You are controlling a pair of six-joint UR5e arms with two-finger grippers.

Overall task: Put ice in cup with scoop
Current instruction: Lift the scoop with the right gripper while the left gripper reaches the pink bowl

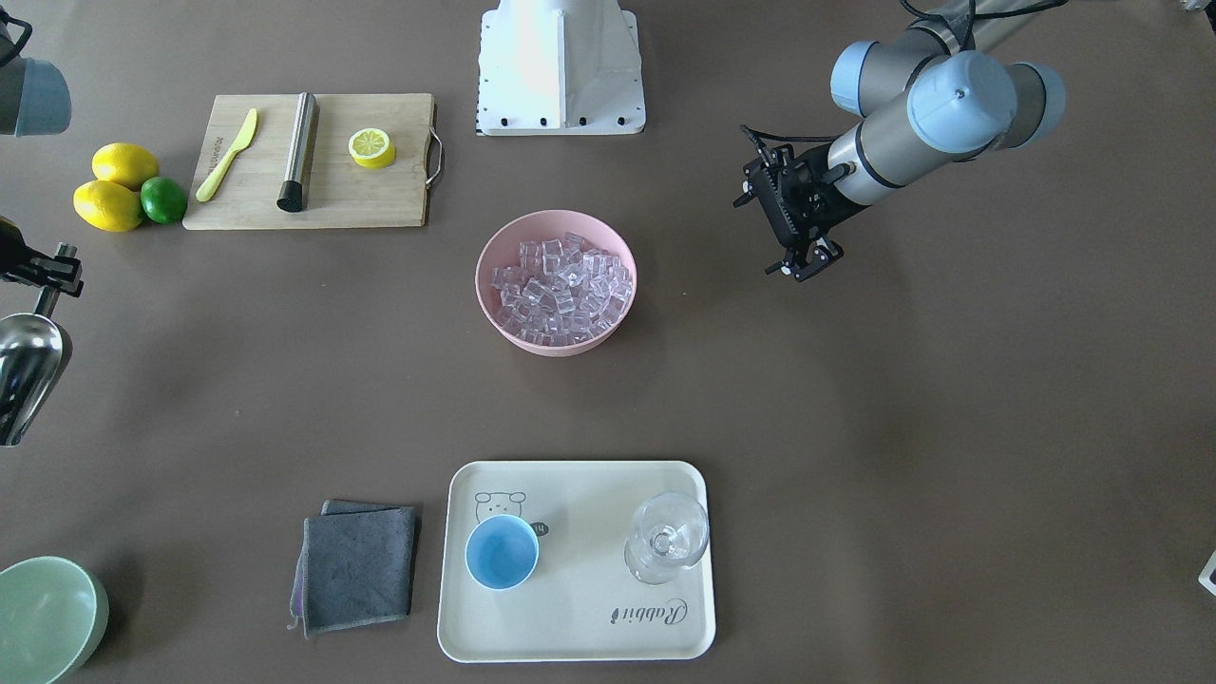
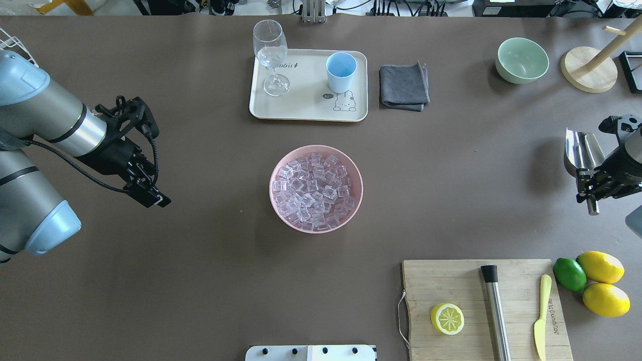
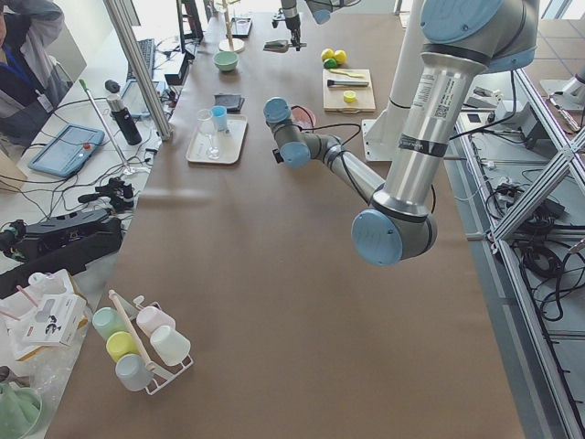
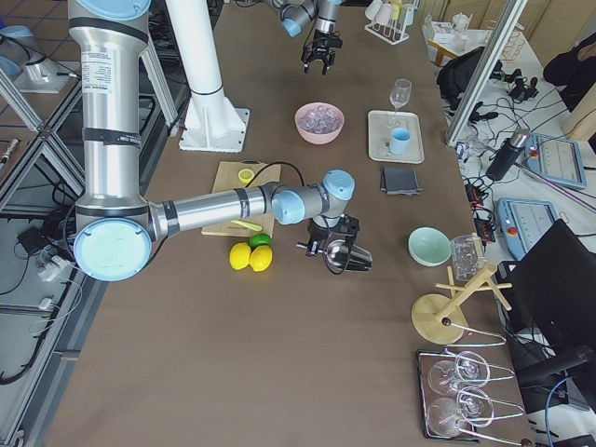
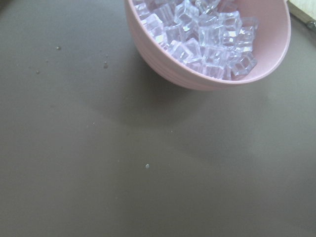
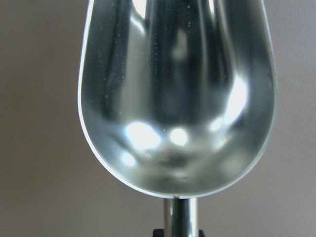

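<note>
Front-facing view: right gripper (image 1: 46, 274) sits at the bench's right end, jaws clamped on the straight handle of the shiny stainless-steel scoop (image 1: 28, 375), which is held off the surface with its trough toward the operators' edge. Round pink bowl (image 1: 486, 285) mid-bench, heaped with small clear glassy ice cubes (image 1: 560, 285). Small light-blue cup with white rim (image 1: 502, 552) stands upright on the cream rectangular tray (image 1: 570, 627) by the operators' edge, no ice in it. Left gripper (image 1: 807, 261) hangs toward the left end, well apart from the bowl; jaws look parted with nothing between them, though they show small here. Overhead view: same layout. The scoop (image 2: 577, 150) and right gripper (image 2: 592, 185) are well apart from the pink bowl (image 2: 357, 173); the cup (image 2: 341, 70) is beyond it near the far edge. Right wrist view: the scoop's trough (image 6: 177, 98) is bare, mirror-clean. Left wrist view: ice (image 5: 207, 34) piled in the bowl; no fingers in frame. Judgement: the scoop is in hand, the approach to the bowl is the live step, and nothing has been delivered. The next move calls for a long carry inward from the right end, then tipping the scoop's lip down to dig under loose, slippery cubes.
</note>
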